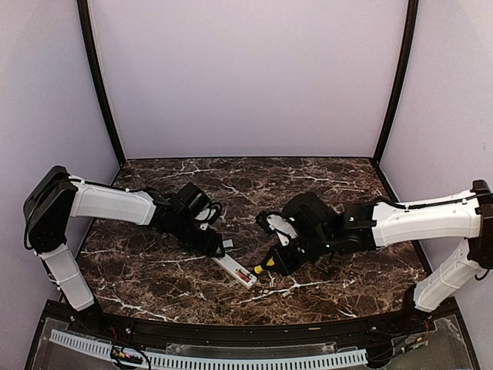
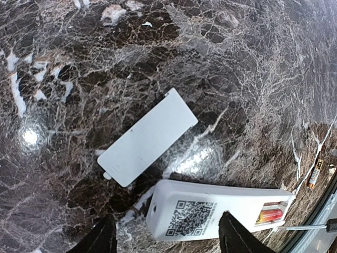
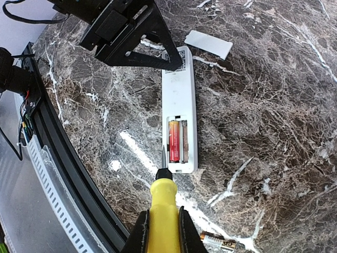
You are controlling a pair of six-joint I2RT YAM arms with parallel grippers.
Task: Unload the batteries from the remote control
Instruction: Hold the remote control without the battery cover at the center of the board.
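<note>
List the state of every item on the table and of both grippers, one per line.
remote control: back up, battery compartment open.
cover plate: off, flat on the table, apart from the remote.
reddish battery: seated in the compartment.
loose battery: out, lying on the table.
yellow-handled tool: held, tip at the compartment.
right gripper: shut on the tool.
left gripper: open, at the remote's QR-code end.

Plain pale lilac walls (image 1: pixel 246 77) close me in, with dark posts (image 1: pixel 101 85) at the back corners. My table (image 1: pixel 323 173) is glossy dark brown marble, white-veined, catching bright glare (image 2: pixel 29 136).
</note>
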